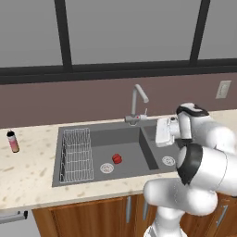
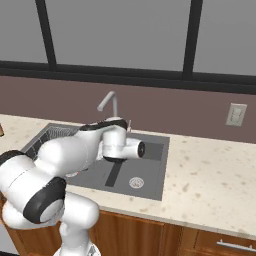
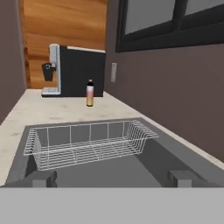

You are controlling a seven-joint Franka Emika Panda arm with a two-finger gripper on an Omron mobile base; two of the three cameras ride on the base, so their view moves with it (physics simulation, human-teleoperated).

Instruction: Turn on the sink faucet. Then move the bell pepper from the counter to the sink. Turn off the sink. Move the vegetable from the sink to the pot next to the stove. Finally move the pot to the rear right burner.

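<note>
Indoors, beige counter [image 1: 28, 171], grey sink [image 1: 125, 134], window [image 1: 129, 32]

One bell pepper [image 1: 117, 159], one bottle [image 1: 13, 141], one wire rack [image 1: 76, 154], one faucet [image 1: 136, 105], two drains [image 1: 107, 168].

Pink-and-tan bottle [image 1: 13, 141] stood upright near the worktop's far-left end; black coffee machine [image 3: 74, 72] sat beyond it against the wall. Wall outlet [image 2: 236, 114] above the right end.
</note>
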